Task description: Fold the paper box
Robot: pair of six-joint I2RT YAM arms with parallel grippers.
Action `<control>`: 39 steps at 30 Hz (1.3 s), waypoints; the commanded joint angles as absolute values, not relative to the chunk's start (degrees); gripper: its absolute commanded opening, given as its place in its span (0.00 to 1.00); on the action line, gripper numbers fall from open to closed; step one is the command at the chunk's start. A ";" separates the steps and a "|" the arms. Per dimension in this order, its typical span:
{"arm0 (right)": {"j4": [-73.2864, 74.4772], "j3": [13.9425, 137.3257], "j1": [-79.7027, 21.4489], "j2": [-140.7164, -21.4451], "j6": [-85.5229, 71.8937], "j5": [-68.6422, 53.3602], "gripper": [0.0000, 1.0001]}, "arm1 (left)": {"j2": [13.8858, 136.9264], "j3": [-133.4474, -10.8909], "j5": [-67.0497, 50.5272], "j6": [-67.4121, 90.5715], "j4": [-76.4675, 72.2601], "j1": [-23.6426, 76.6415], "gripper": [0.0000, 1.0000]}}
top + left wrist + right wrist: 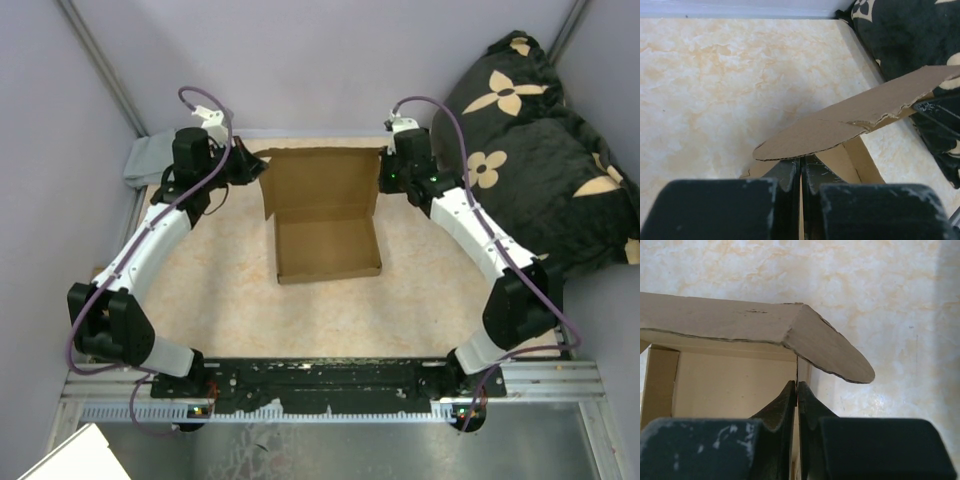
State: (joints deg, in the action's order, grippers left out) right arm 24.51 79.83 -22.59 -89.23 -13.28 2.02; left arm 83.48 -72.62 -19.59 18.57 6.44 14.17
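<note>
Left gripper [801,172] and right gripper [797,395] each clamp the plain brown corrugated cardboard box [325,215].
Rounded, kinda ragged-edged flaps; long axis points away from the arms, lid open.

Hard to make out from where I stand
From above, the left gripper [252,166] and right gripper [386,172] are dark blurs at the paper box [325,215] lid, fingertips indistinct; the grey cloth [146,160] sits partly behind the left one, and the flowered cushion [545,150] runs off the right edge.
</note>
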 commanded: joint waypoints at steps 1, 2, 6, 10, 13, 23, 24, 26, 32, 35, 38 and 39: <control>17.15 78.42 -25.01 -84.59 -14.77 10.61 0.04 | 82.20 -74.05 -15.14 24.58 3.53 15.07 0.00; 16.09 77.61 -25.60 -84.22 -15.10 12.51 0.04 | 82.33 -74.01 -14.49 25.76 3.17 15.13 0.00; 10.81 73.36 -28.08 -82.75 -16.51 18.03 0.03 | 82.40 -72.13 -13.26 31.05 0.14 15.89 0.00; 6.66 70.25 -30.16 -82.46 -16.62 21.76 0.03 | 82.32 -70.95 -11.54 33.54 -1.26 17.01 0.00; 4.16 68.60 -30.94 -82.22 -16.85 23.17 0.03 | 81.83 -70.45 -10.28 34.03 -1.56 18.09 0.00; -1.21 63.81 -34.24 -79.91 -18.89 27.16 0.03 | 75.75 -62.23 -8.70 34.54 -1.79 19.75 0.00; -1.11 63.58 -34.66 -79.84 -18.97 27.34 0.03 | 74.95 -61.01 -8.62 34.63 -1.70 19.77 0.00; -0.77 62.85 -35.77 -79.53 -18.84 27.81 0.04 | 73.49 -59.70 -8.21 34.42 -1.13 19.86 0.00; 2.35 58.96 -37.86 -76.13 -20.22 29.22 0.06 | 69.75 -56.62 -7.13 33.93 0.86 20.42 0.00; 5.43 56.85 -37.93 -73.63 -21.47 29.30 0.10 | 68.41 -55.83 -7.83 33.93 2.72 20.87 0.02; 10.24 55.71 -37.88 -70.20 -22.10 26.66 0.24 | 67.36 -55.64 -9.06 33.95 6.08 21.25 0.05; 11.94 55.38 -37.90 -68.75 -22.21 25.01 0.27 | 66.80 -55.57 -9.53 33.93 7.07 21.40 0.05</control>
